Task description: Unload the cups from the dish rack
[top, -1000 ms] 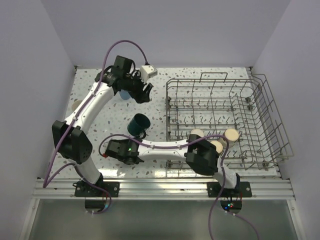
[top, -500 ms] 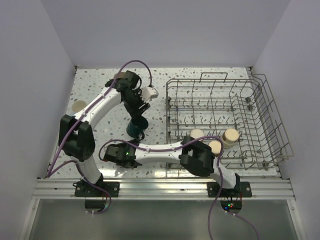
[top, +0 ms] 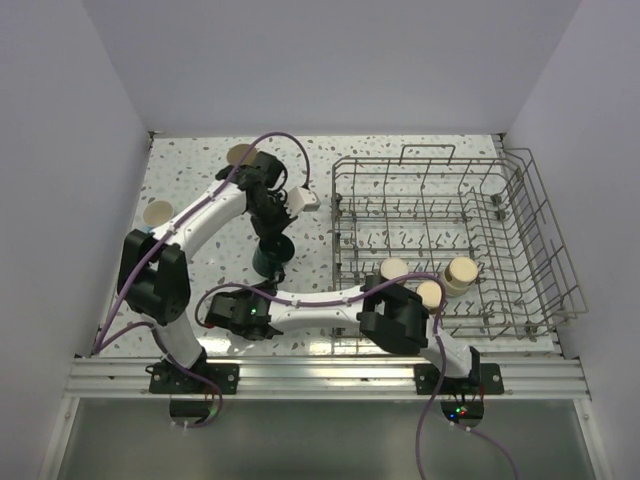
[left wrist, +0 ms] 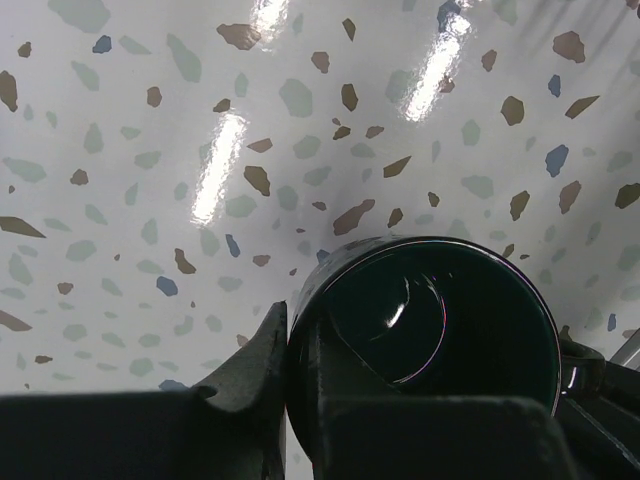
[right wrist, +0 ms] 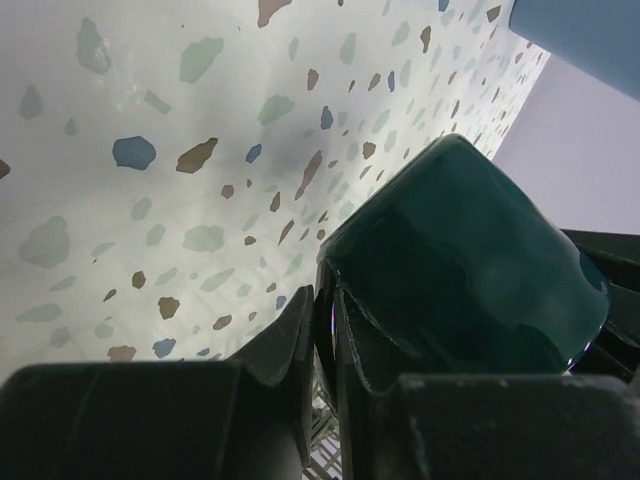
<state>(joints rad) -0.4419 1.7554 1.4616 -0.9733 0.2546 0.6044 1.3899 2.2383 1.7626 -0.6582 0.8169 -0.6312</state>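
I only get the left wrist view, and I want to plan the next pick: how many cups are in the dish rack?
Observer: There are three beige cups, all in the near half of the dish rack.
Operator: Where is the right end effector?
Observer: On the near side of the dark teal mug, its fingers nearly together right at the mug's wall.
Operator: Any cups out on the table?
Observer: Yes, two more beige cups stand on its left part.

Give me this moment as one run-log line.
left gripper: at dark teal mug rim, grip unclear | right gripper: near mug, jaws together | dish rack: three beige cups inside
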